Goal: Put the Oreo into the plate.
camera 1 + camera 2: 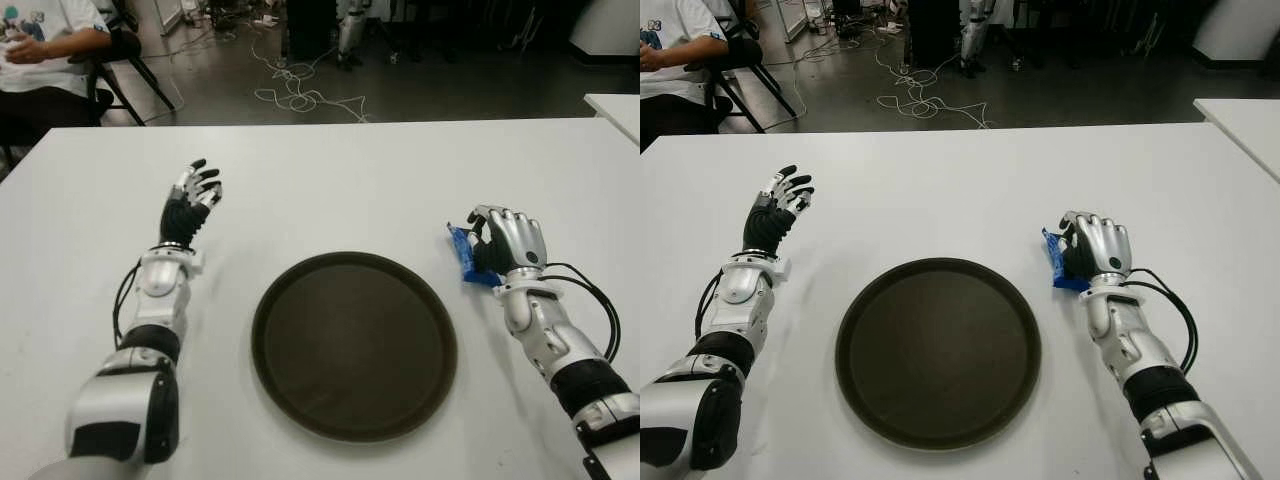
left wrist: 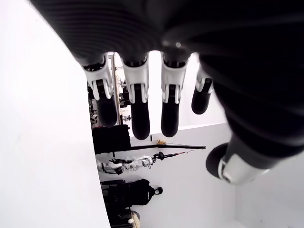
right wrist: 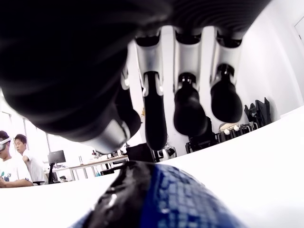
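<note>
I see the blue Oreo pack (image 1: 464, 253) lying on the white table (image 1: 330, 190), to the right of the plate, with its long axis running roughly away from me and toward me, the far end tipped slightly toward the plate side. It sits just off the rim of the dark round plate (image 1: 290, 300), not on it. My right hand (image 1: 505, 243) is over the pack from its right side, back of the hand up, fingers (image 3: 187, 107) curled down around it; from the right wrist view the fingertips hang just above the blue wrapper, so I cannot tell for certain that the grip has closed on it. The right forearm runs back toward me along the table's right side, cable looped beside the wrist.

Between the pack and the plate's centre there is only bare tabletop and the plate's low rim.

My left hand (image 1: 190, 200) shows to the left of the plate, well apart from it, fingers extended and loosely spread, holding nothing.

Beyond the table's far edge, a seated person (image 1: 45, 50) is at the far left, and cables (image 1: 300, 95) lie tangled on the floor.
</note>
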